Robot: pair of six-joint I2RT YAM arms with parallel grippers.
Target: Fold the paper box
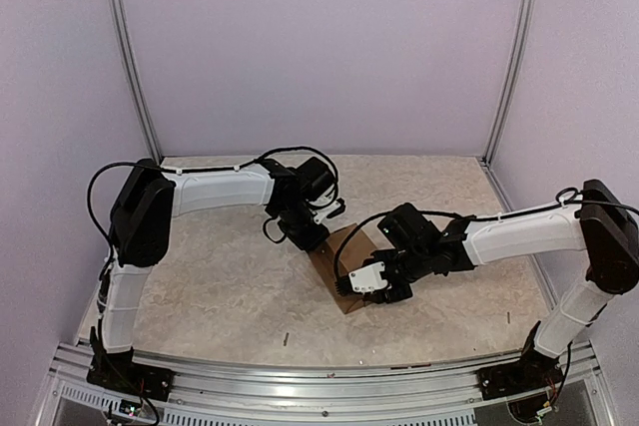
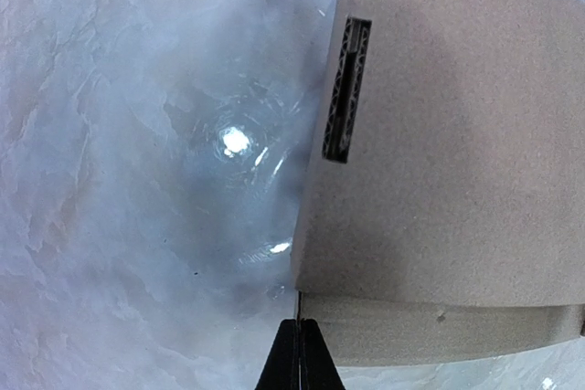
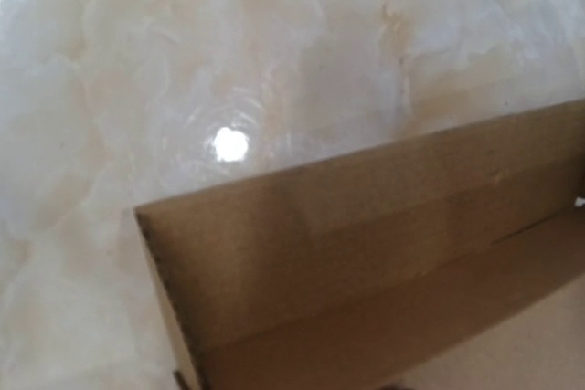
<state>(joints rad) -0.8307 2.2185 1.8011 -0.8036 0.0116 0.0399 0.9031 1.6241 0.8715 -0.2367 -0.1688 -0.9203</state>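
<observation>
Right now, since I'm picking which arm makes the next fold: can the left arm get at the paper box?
Probably yes. The left gripper, shut, sits right at a corner of the paper box, with nothing between them. The right gripper is over the opposite side, out of its way.

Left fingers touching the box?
Cannot tell. Left wrist view puts the shut fingers at a corner of the box, no clear contact or gap; the top view hides the tips.

table (image 1: 220,286): pale marbled top
box (image 1: 329,261): brown cardboard, resting near its middle
specks (image 1: 285,338): small, dark, toward the front edge
</observation>
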